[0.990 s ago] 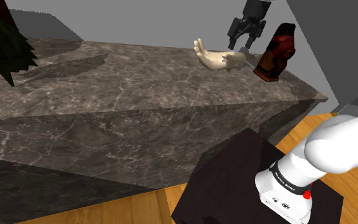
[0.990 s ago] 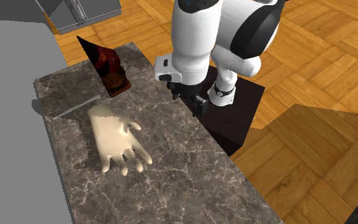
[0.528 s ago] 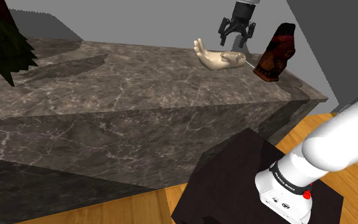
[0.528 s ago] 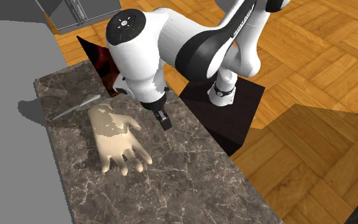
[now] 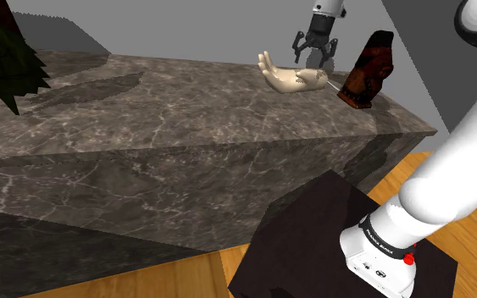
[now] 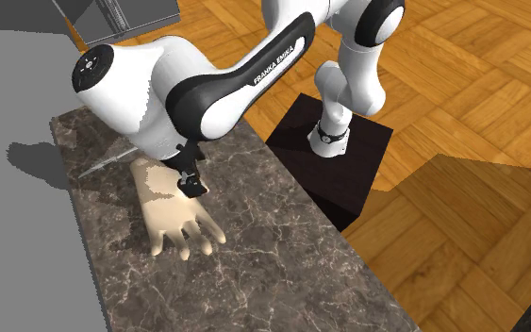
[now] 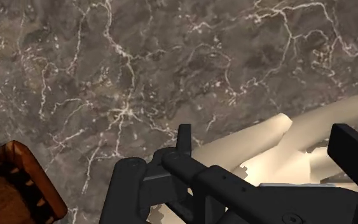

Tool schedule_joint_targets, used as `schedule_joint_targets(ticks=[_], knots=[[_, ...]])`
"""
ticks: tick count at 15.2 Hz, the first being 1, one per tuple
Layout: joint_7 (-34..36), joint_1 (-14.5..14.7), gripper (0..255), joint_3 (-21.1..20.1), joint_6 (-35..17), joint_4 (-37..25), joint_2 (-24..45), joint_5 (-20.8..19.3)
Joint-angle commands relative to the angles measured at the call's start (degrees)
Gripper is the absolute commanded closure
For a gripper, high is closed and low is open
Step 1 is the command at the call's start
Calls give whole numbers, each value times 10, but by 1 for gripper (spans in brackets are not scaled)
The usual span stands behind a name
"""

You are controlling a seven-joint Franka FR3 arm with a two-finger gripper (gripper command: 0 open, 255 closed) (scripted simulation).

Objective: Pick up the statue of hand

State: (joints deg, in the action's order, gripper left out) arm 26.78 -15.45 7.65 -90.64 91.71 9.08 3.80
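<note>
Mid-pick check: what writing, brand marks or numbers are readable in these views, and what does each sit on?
"FRANKA EMIKA": lettering along the arm link, second exterior view.
Small white print on the dark band of the base joint, shoulder view: too small to read.
No writing shows on the hand statue, the dark red figure or the veined counter.

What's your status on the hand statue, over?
Gripper open, above the hand statue, not holding. Statue lying on marble counter. Dark red figure stands close beside it.
</note>
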Motion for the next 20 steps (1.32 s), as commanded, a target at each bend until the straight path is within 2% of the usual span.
schedule_joint_targets(ticks=[1,4,13,14,20], knots=[[20,-16,0,14,15,-40,41,13],[47,-38,0,30,33,-89,90,31],[43,-36,0,29,-24,-34,92,32],[43,-36,255,29,-24,-34,92,32],[43,-36,255,29,-25,-34,93,32]])
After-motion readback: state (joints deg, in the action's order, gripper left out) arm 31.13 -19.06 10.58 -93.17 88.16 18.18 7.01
